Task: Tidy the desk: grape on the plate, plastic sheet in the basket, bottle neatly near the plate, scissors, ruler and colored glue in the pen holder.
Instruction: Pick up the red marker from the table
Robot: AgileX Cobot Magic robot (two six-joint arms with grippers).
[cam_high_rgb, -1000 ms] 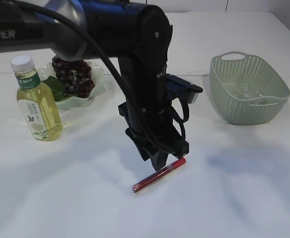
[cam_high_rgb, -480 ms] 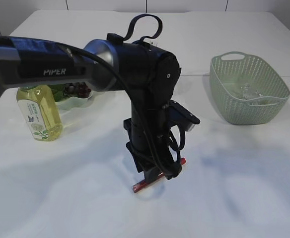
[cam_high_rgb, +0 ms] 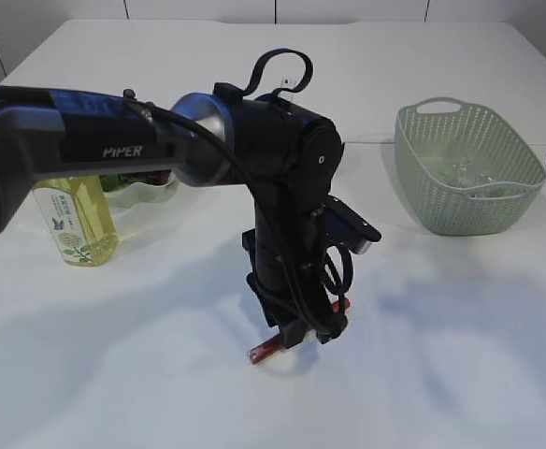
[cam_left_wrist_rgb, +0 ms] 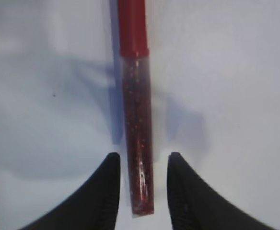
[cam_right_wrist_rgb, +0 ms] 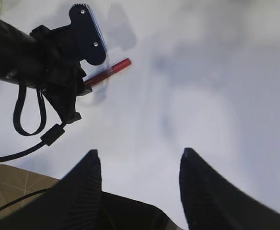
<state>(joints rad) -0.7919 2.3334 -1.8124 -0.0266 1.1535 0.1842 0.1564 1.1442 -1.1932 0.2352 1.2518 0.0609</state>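
Bare table (cam_high_rgb: 460,355) lies open between glue tube (cam_high_rgb: 265,351) and, seemingly, basket (cam_high_rgb: 467,168).

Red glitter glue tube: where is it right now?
The red glitter glue tube lies on the white table, front of centre in the exterior view, between the open fingers of the left gripper.

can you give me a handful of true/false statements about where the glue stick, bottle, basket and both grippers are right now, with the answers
1. The left gripper has a finger on each side of the red glitter glue tube, which lies on the table. True.
2. The glue tube is lifted clear of the table. False: it lies flat on the surface.
3. The green basket stands on the right side of the table in the exterior view. True.
4. The right gripper is clamped on the bottle. False: its fingers are apart and empty, above bare table.
5. The bottle lies on its side. False: it stands upright at the left.
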